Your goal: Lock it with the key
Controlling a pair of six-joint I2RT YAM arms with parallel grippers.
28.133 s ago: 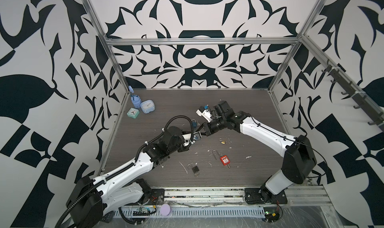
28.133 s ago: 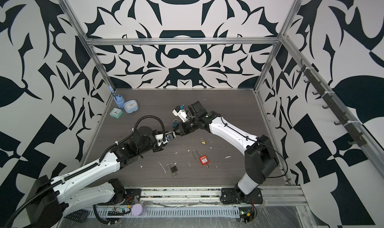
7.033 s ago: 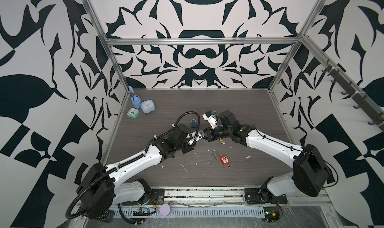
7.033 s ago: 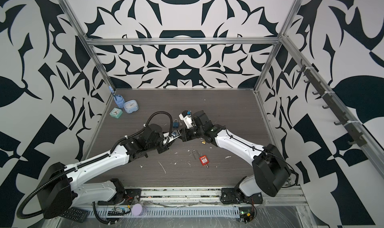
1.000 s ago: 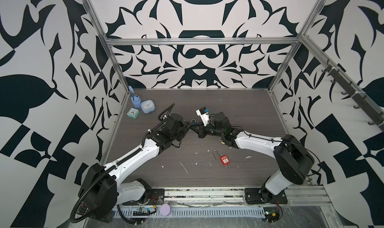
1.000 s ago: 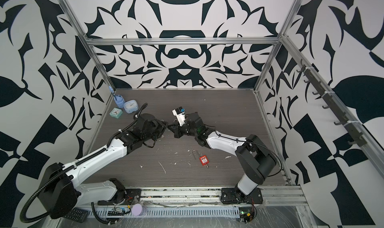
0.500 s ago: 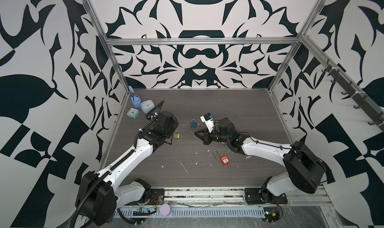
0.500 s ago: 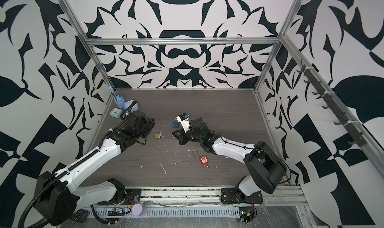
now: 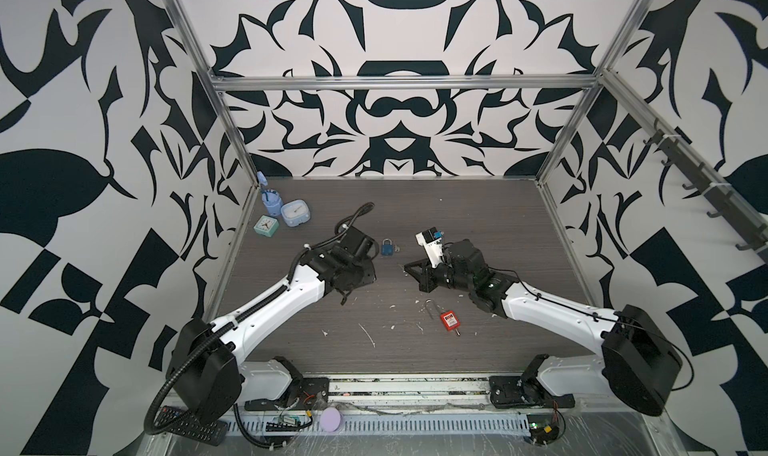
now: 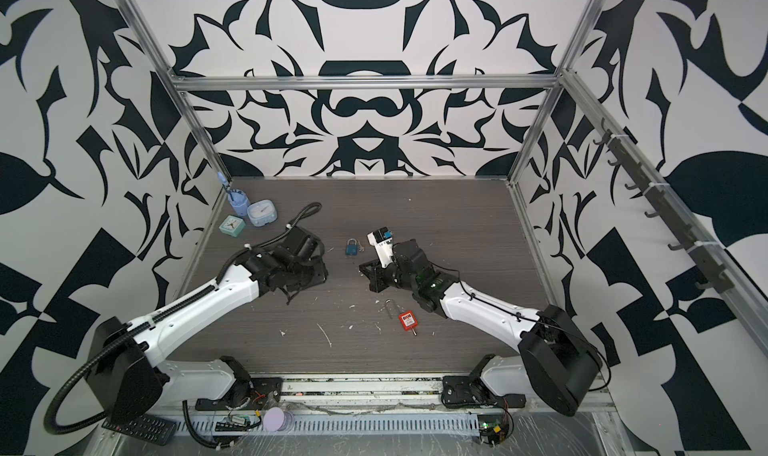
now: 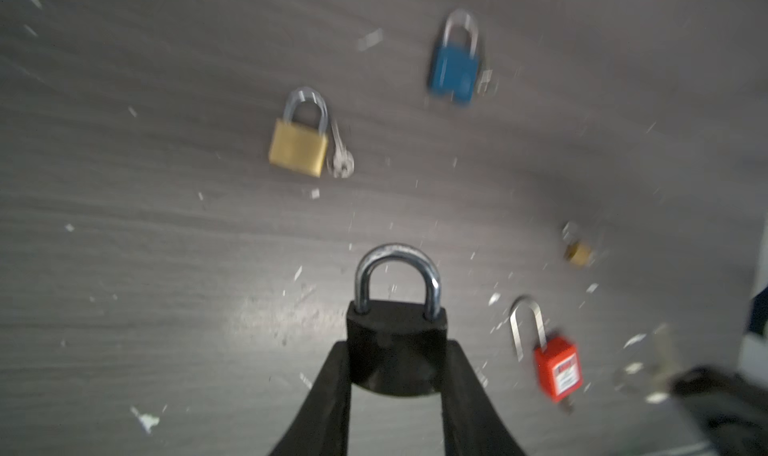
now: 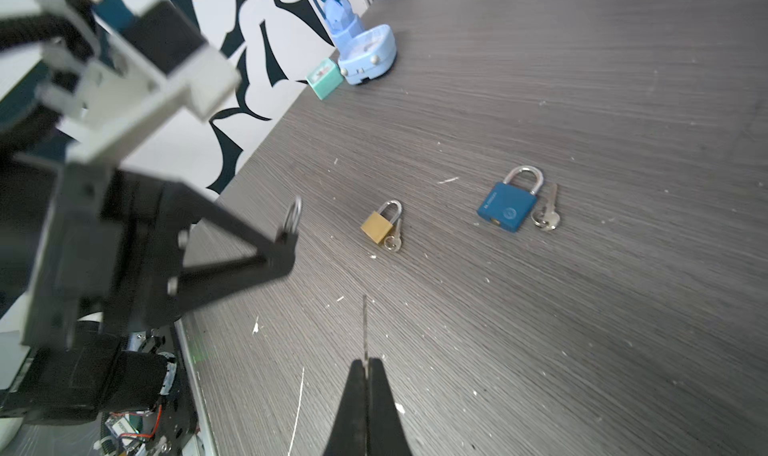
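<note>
Left wrist: left fingers (image 11: 330,391) clamp black padlock (image 11: 395,346); right fingers (image 12: 352,404) pinch key (image 12: 365,325); red padlock (image 11: 557,369) label illegible.

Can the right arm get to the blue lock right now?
Probably yes. The blue lock lies on bare table near the right gripper, with nothing between them. But that gripper is shut on a thin key, so it could touch, not grab.

hidden: black padlock (image 11: 397,329) base in left claw (image 11: 397,346); brass padlock (image 12: 376,225) behind left arm (image 9: 291,296), both top views
</note>
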